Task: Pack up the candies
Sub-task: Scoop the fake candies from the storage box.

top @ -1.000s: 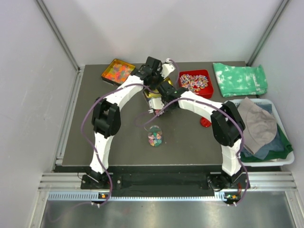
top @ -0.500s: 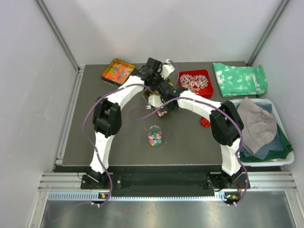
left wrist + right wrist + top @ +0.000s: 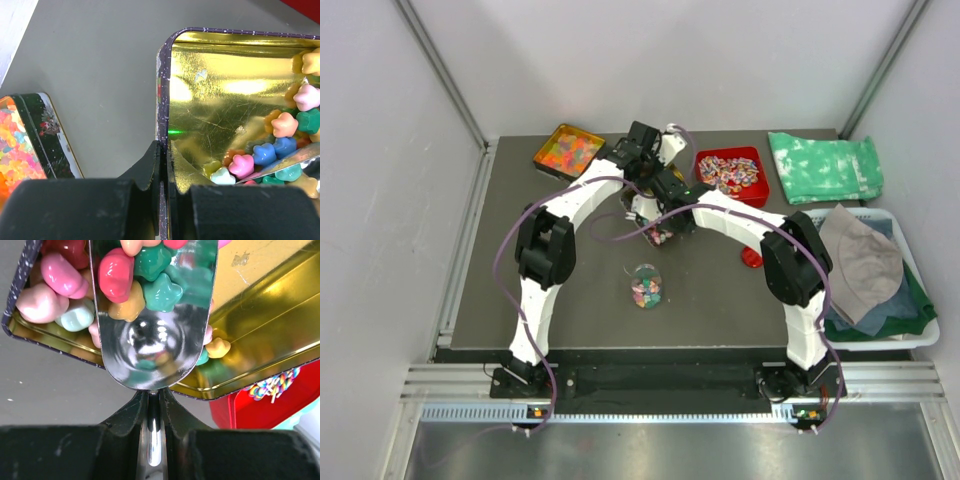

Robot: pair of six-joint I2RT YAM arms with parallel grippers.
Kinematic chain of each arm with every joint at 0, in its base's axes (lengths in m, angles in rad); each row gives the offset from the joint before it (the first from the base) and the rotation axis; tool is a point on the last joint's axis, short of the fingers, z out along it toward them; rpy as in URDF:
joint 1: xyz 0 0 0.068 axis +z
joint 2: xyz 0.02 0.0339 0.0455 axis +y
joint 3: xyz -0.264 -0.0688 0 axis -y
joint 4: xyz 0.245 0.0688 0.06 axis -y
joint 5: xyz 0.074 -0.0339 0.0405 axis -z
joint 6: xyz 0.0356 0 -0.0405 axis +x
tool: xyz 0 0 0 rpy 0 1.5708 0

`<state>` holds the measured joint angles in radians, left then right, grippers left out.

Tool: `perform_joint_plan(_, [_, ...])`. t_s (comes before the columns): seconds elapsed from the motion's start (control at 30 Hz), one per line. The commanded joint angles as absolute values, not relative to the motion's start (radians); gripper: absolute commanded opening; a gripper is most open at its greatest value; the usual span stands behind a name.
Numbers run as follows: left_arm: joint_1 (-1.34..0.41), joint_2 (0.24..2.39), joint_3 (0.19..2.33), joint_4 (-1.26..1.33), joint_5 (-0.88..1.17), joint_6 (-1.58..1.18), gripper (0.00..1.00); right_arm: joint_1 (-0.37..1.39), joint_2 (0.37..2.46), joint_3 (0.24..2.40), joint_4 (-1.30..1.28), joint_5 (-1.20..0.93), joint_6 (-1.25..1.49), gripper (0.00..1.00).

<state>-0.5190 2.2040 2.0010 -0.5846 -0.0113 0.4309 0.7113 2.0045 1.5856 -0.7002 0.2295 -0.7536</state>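
Candies (image 3: 116, 274) in pink, red, green, blue and orange lie partly in the bowl of a metal scoop (image 3: 155, 340). Most are heaped at one end of a gold-lined tin (image 3: 220, 100), which sits toward the back middle of the dark surface (image 3: 580, 300).

At the right edge a white bin (image 3: 910, 343) is piled with clothing, and a green cloth (image 3: 825, 167) lies flat behind it. A red tray (image 3: 757, 197) of striped wrapped sweets stands just right of the tin. A dark-walled tray (image 3: 542, 160) of orange-yellow gummies stands at the back left, apart from the tin.

The left end effector (image 3: 161, 155) is clenched on the tin's side wall, with one finger inside and one outside. The right end effector (image 3: 154, 400) is clenched on the scoop's thin handle, holding the loaded bowl over the tin's candy end.

Nearer the arm bases a small clear jar (image 3: 646, 274) stands upright with mixed candies in it. A small red round piece (image 3: 752, 258) lies well to its right.
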Motion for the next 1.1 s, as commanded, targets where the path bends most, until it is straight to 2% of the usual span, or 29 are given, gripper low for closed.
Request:
perform_joint_plan(0.0, [-0.529, 2.175, 2.048, -0.514, 0.017, 0.376, 0.00, 0.727, 2.022, 1.631, -0.646, 0.198, -0.670, 0.00])
perform_joint_plan(0.47, [-0.528, 2.181, 2.046, -0.515, 0.009, 0.354, 0.00, 0.729, 1.990, 1.589, -0.523, 0.181, -0.566, 0.00])
perform_joint_plan(1.07, [-0.472, 2.237, 2.092, -0.532, 0.031, 0.318, 0.00, 0.695, 1.872, 1.493, -0.503, 0.245, -0.545, 0.00])
